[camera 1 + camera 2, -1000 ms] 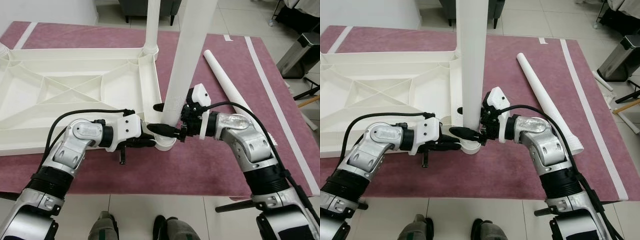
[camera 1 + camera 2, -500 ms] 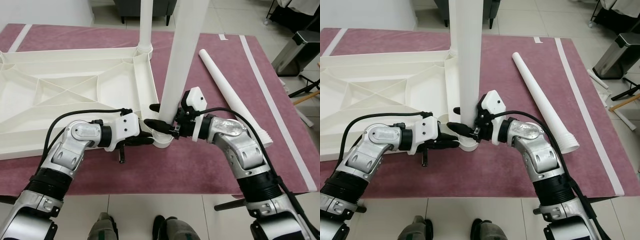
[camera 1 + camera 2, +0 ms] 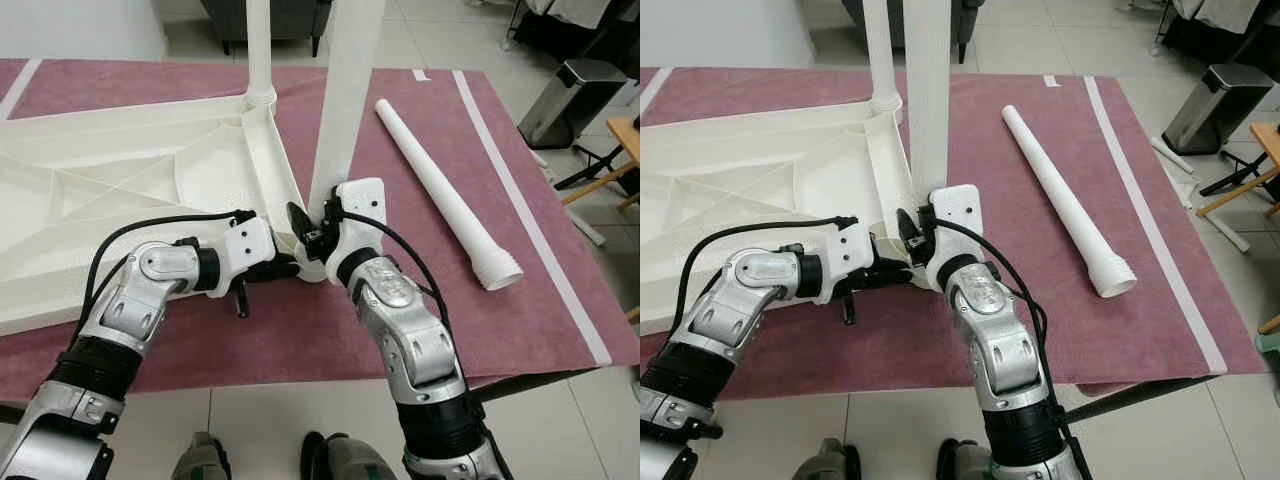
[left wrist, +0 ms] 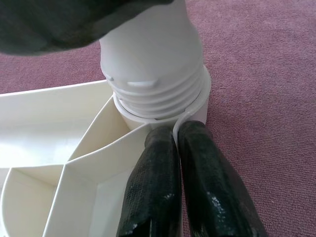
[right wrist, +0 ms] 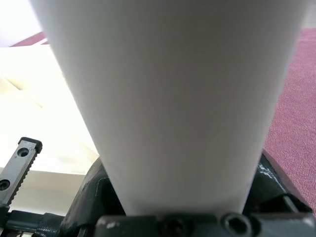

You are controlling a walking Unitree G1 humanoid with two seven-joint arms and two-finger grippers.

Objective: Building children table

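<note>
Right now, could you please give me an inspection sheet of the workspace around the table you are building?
Surface: maroon cloth over a raised worktable.
Job's things: white tabletop lies upside down; one leg stands at its far corner; a second leg stands in the near corner socket, threads showing; a third leg lies loose on the cloth.
Clutter: nothing seen.
Grippers: left pincer shut on the socket's wall; right pincer clasps the second leg's base.
Cables: black cables loop along both arms.
Surroundings: metal bin, dark chair.
</note>
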